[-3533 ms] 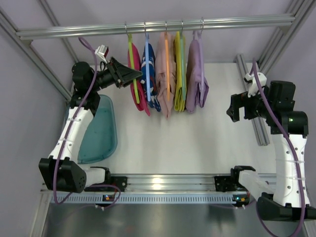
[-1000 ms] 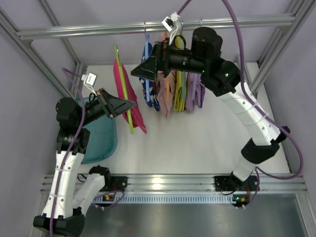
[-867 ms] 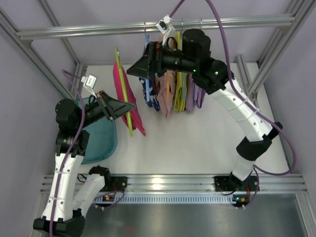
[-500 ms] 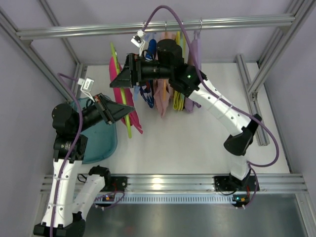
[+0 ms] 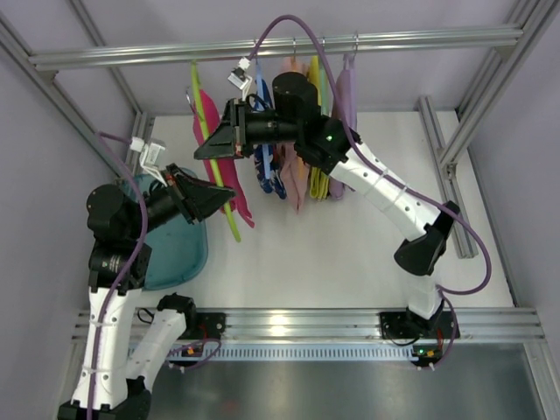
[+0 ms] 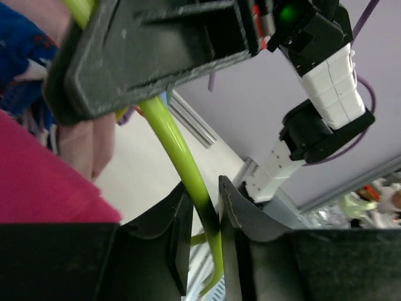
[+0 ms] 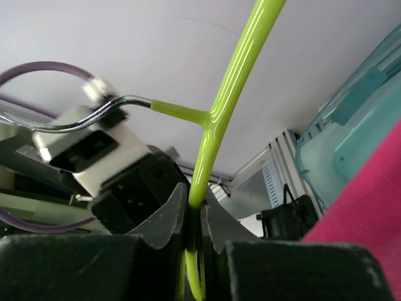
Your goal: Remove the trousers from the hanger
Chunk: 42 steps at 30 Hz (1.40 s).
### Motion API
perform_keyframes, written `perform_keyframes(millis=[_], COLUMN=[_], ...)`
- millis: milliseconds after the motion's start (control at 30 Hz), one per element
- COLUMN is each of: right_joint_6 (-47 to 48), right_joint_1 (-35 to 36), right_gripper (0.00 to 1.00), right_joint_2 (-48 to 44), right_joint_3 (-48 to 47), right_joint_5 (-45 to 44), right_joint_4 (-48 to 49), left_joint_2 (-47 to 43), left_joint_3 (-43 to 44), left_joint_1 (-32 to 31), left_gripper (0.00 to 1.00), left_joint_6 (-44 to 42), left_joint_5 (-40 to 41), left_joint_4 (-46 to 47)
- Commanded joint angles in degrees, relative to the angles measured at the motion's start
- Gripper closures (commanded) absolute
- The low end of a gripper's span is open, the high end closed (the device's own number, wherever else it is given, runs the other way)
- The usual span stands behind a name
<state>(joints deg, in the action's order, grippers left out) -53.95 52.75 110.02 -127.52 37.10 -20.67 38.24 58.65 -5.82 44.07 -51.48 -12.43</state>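
Hanger: lime, gripped by the right claw only.
Left claw: nearly closed, opening around the lower bar.
Right claw: clamped on the bar just below the hook, a junction only the right wrist view shows.
Trousers: magenta, draped on the hanger between the claws.
Tag: white, behind the left claw, writing too small to read.

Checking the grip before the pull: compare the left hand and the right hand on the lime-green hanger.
The right hand clamps the hanger toward its metal hook; the left hand is loose around it near the lower tip. The right hand reaches in from the right, the left hand from the left. Only the right hand is shut on the hanger.
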Motion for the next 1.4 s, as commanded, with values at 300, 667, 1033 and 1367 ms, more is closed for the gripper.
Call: perform_keyframes(millis=[300, 667, 1033, 1367], right_joint_6=[-5.37, -9.15, -11.7, -11.88], right_joint_1=[-0.54, -0.63, -0.98, -1.16], right_gripper=[1.0, 1.0, 1.0, 1.0], right_joint_2=[-2.09, -1.03, 0.99, 1.69], right_joint_3=[-3.08, -6.94, -8.7, -9.85], right_joint_5=[3.68, 1.66, -0.45, -2.47], right_joint_4=[6.78, 5.2, 2.39, 0.71], left_joint_2=[-13.52, -19.97, -13.72, -8.18], left_joint_3=[5.08, -10.39, -18.05, -20.59], left_joint_1=[0.02, 0.11, 0.11, 0.02], left_gripper=[0.31, 0.16, 0.15, 0.15], left_joint_6=[-42.21, -56.29, -49.88, -41.79], left_joint_5=[29.24, 19.67, 21.52, 25.55], left_joint_4=[-18.32, -23.18, -4.37, 5.48])
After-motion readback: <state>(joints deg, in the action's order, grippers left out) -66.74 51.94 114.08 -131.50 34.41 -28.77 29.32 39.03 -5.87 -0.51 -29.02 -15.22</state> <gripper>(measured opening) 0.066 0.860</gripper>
